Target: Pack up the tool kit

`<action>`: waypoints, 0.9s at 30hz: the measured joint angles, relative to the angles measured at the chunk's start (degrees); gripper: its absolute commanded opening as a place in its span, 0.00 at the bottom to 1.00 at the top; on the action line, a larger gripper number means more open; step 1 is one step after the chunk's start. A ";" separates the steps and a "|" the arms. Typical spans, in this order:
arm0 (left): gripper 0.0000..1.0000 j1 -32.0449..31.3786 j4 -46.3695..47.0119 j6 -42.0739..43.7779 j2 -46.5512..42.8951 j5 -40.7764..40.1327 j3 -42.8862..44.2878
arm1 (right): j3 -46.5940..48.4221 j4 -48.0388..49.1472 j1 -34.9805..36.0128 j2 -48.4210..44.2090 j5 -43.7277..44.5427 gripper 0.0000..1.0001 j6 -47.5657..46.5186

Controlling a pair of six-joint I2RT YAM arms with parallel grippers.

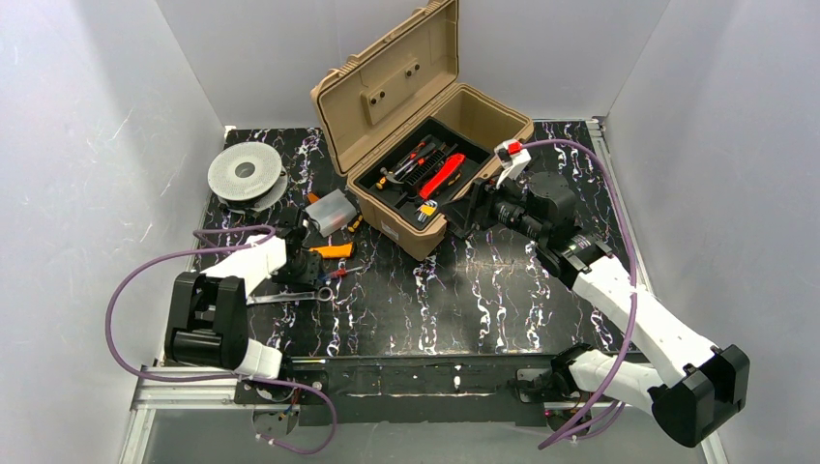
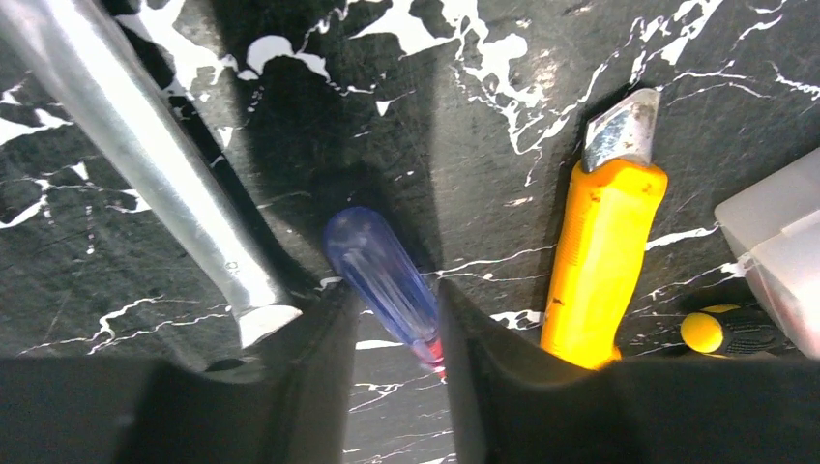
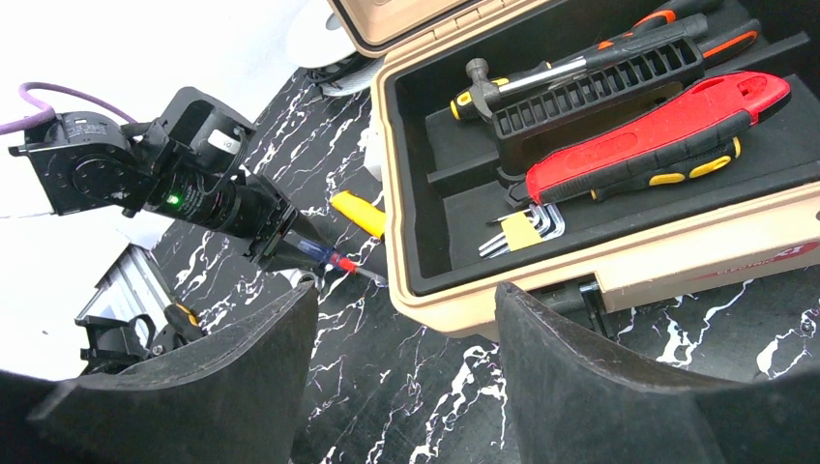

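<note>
With left gripper set narrow astride the blue-handled screwdriver on the table, hold not certain, and right gripper wide beside the open toolbox, stood at the pickup step; next needed firm pinch, lift, carry into tray.

White arm shells, black joints, black pincers, purple cables.

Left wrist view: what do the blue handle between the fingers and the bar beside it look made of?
The blue handle looks like translucent glossy plastic: light shows through it. The bar looks like bare polished metal, given its bright silvery streaks.
</note>
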 measured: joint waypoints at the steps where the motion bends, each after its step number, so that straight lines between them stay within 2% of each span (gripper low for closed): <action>1: 0.12 0.13 0.35 -0.55 0.09 0.20 -0.09 | 0.00 0.00 0.00 0.00 0.04 0.73 0.02; 2: 0.06 0.17 0.83 -1.03 0.31 0.42 -0.17 | 0.00 0.00 0.00 0.00 0.04 0.73 0.02; 5: 0.01 0.31 1.68 -0.92 0.85 1.18 0.00 | 0.00 -0.04 0.00 -0.02 0.13 0.73 0.02; 12: 0.00 0.37 1.62 0.90 -1.14 -1.62 0.04 | 0.00 -0.50 0.00 -1.46 0.17 0.73 0.02; 16: 0.00 0.59 2.19 4.48 -10.86 -4.22 -0.85 | 0.09 -2.16 0.00 -1.62 -2.14 0.75 -0.04; 20: 0.00 0.57 3.98 11.89 -24.11 -4.44 -0.09 | 2.01 -6.38 0.17 -0.61 -6.82 0.77 -0.96; 24: 0.00 0.55 7.52 20.90 -29.99 1.05 2.80 | 6.82 -10.64 3.41 2.36 -9.33 0.77 -3.61; 27: 0.00 0.07 16.98 27.56 -30.99 12.55 3.04 | 10.78 -13.09 7.93 5.75 -10.08 0.76 -5.20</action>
